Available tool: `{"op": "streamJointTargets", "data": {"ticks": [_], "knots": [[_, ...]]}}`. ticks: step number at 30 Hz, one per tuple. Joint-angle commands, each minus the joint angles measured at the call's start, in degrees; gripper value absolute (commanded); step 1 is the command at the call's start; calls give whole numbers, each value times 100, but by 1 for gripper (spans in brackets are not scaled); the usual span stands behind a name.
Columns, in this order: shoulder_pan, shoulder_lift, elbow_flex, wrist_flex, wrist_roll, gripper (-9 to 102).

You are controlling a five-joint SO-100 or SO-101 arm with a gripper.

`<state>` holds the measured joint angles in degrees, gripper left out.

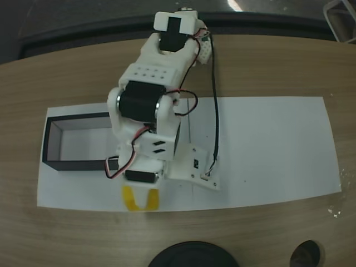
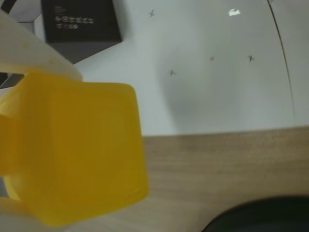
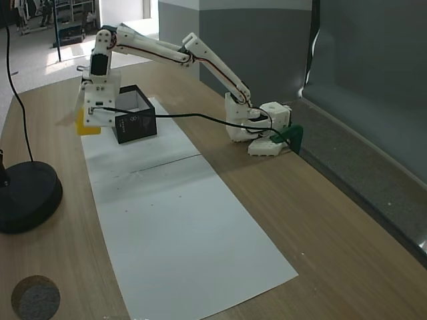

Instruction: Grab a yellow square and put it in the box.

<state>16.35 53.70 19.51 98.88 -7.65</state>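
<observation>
My gripper (image 1: pixel 140 201) is shut on the yellow square (image 2: pixel 77 150), which looms large at the left of the wrist view between pale fingers (image 2: pixel 29 53). In a fixed view the yellow square (image 1: pixel 129 199) peeks out under the gripper at the paper's front edge, just in front of the box (image 1: pixel 53 139). The box is a low black-walled tray with a white floor. In another fixed view the yellow square (image 3: pixel 87 125) hangs in the gripper (image 3: pixel 85 120) just left of the box (image 3: pixel 137 123), outside its walls. One black wall of the box (image 2: pixel 79 21) shows at the top left of the wrist view.
A long white paper sheet (image 3: pixel 180 227) covers the middle of the wooden table. A black round stand base (image 3: pixel 23 197) with a cable sits near the gripper's side, and a round hole in the table top lies on the near side of it. The arm's base (image 3: pixel 260 127) stands by the table's edge.
</observation>
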Motion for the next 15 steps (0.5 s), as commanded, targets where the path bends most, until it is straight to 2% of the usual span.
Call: {"op": "streamJointTargets", "data": {"ticks": [1, 6, 15], "knots": [[299, 1380, -650, 9, 44, 17], [1134, 1960, -589, 0, 35, 17], [2856, 1608, 255, -18, 35, 17]]}}
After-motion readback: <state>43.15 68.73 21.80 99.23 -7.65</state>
